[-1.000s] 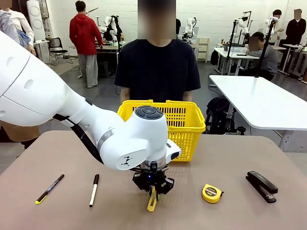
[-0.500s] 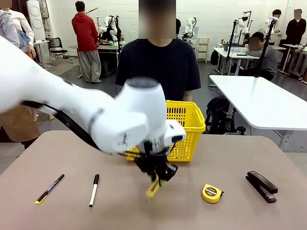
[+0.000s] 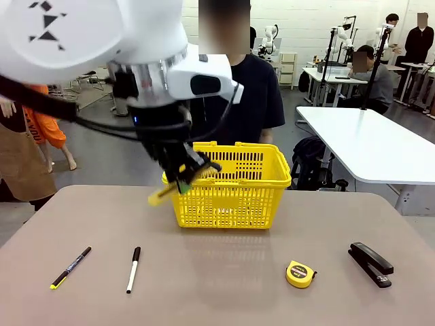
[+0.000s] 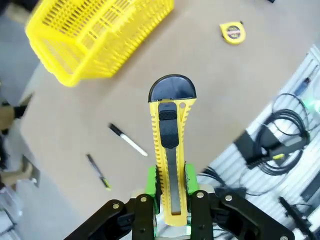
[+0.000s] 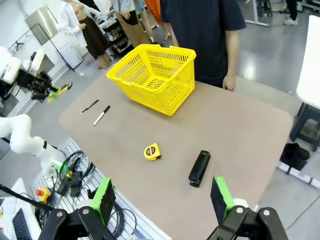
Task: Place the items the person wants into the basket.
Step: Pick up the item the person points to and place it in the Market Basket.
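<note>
Between the left hand's green pads the knife is clamped around its middle, its black-capped end pointing away from the wrist. A second ago this hand was down on the tabletop, closed on the knife. It has since swung up and toward the near left, so the knife now hangs in the air short of the basket on its near-left side, well above rim level and not yet over the opening. The pick looks done and the carry is under way. This item still has to be brought above the basket and let go. The marker and stapler lie where they were, as do the pen and tape measure. The right hand hangs wide open and empty, high above the tabletop.
</note>
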`<state>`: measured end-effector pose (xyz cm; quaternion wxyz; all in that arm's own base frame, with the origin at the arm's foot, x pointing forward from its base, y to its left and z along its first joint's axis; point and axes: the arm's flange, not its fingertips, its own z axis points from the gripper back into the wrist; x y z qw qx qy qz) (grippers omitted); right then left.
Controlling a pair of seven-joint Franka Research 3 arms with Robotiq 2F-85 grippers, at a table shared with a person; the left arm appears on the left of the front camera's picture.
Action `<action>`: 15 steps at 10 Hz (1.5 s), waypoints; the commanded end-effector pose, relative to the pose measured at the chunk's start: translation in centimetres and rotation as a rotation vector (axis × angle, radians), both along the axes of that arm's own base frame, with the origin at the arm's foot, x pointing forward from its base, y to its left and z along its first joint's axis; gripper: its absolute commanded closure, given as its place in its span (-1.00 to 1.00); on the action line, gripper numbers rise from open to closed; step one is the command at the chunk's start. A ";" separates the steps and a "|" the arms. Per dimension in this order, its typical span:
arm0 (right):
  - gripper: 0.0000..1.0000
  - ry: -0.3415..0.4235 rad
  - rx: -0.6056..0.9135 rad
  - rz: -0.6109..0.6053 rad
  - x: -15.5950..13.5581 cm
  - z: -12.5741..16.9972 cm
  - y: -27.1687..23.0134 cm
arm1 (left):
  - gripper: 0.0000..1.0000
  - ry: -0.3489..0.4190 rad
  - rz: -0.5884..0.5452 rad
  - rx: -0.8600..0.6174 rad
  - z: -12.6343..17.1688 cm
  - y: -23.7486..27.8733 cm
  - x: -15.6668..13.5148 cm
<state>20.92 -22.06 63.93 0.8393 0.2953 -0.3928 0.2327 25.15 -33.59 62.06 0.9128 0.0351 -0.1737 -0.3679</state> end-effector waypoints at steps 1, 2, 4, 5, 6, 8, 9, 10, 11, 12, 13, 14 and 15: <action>-1.00 -0.016 0.007 0.016 0.1 0.1 0.0 | 1.00 -0.068 -0.085 0.019 0.4 -0.4 8.8; -1.00 -0.016 0.007 0.016 0.1 0.1 0.0 | 1.00 -0.078 -0.098 0.015 0.6 -0.2 12.6; -1.00 -0.016 0.007 0.016 0.1 0.1 0.0 | 1.00 -0.042 -0.117 0.017 0.0 -0.4 19.6; -1.00 -0.016 0.007 0.016 0.1 0.1 0.0 | 1.00 0.006 -0.133 0.006 -0.8 -0.7 22.8; -1.00 -0.016 0.007 0.016 0.1 0.1 0.0 | 1.00 0.035 -0.138 0.004 -1.5 -1.1 24.9; -1.00 -0.016 0.007 0.016 0.1 0.1 0.0 | 1.00 0.058 -0.123 0.003 -2.0 -1.4 26.9; -1.00 -0.016 0.007 0.016 0.1 0.1 0.0 | 1.00 0.020 -0.109 -0.010 -3.5 -0.6 25.6; -1.00 -0.016 0.007 0.016 0.1 0.1 0.0 | 1.00 0.020 -0.109 -0.010 -3.5 -0.6 25.6; -1.00 -0.016 0.007 0.016 0.1 0.1 0.0 | 1.00 0.020 -0.109 -0.010 -3.5 -0.6 25.6; -1.00 -0.016 0.007 0.016 0.1 0.1 0.0 | 1.00 0.020 -0.109 -0.010 -3.5 -0.6 25.6; -1.00 -0.016 0.007 0.016 0.1 0.1 0.0 | 0.49 0.038 -0.111 -0.014 -3.3 -1.2 26.5; -1.00 -0.016 0.007 0.016 0.1 0.1 0.0 | 0.49 0.135 -0.068 -0.019 -8.0 -0.5 28.1; -1.00 -0.016 0.007 0.016 0.1 0.1 0.0 | 0.49 0.159 -0.064 -0.051 -10.9 0.2 29.2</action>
